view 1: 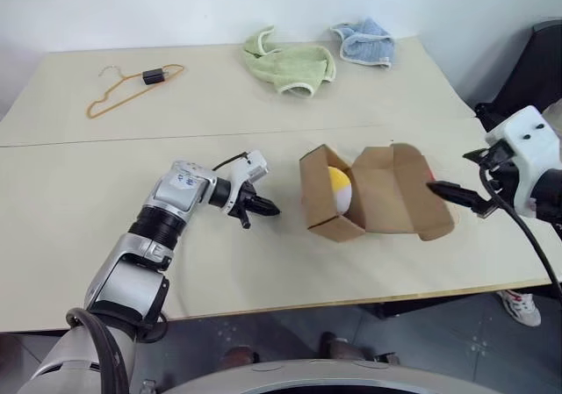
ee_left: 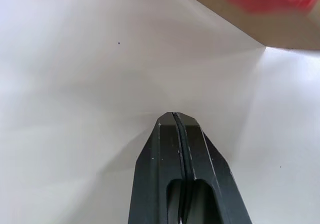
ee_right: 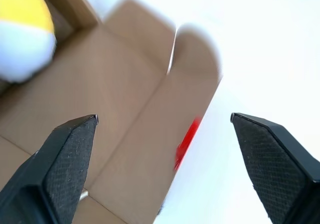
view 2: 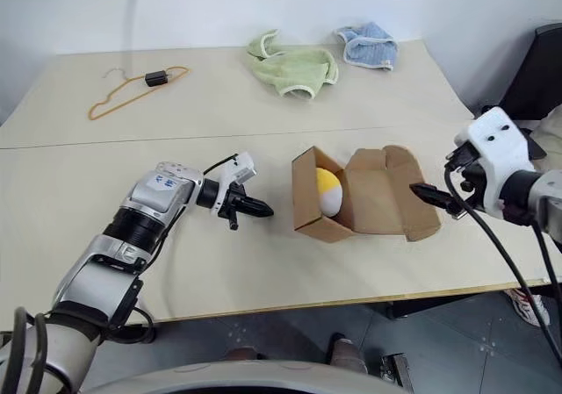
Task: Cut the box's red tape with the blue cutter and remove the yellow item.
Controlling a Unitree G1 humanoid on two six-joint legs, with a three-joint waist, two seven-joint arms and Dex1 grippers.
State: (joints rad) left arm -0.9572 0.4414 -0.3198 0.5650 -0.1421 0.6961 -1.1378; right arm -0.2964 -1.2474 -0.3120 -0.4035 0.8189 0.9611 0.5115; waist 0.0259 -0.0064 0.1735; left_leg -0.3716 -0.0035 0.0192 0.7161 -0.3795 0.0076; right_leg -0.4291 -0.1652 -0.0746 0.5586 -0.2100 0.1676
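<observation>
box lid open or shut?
Open: the box has its lid flap folded out flat on the table, and the yellow item shows inside.

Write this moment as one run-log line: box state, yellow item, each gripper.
box: lid open, on table | yellow item: inside box | left gripper: shut, empty, beside box | right gripper: open, empty, over lid flap

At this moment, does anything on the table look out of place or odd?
The box lies open on its side, lid flap splayed flat toward the open right gripper, with the yellow item still inside. No blue cutter can be seen on the table.
</observation>
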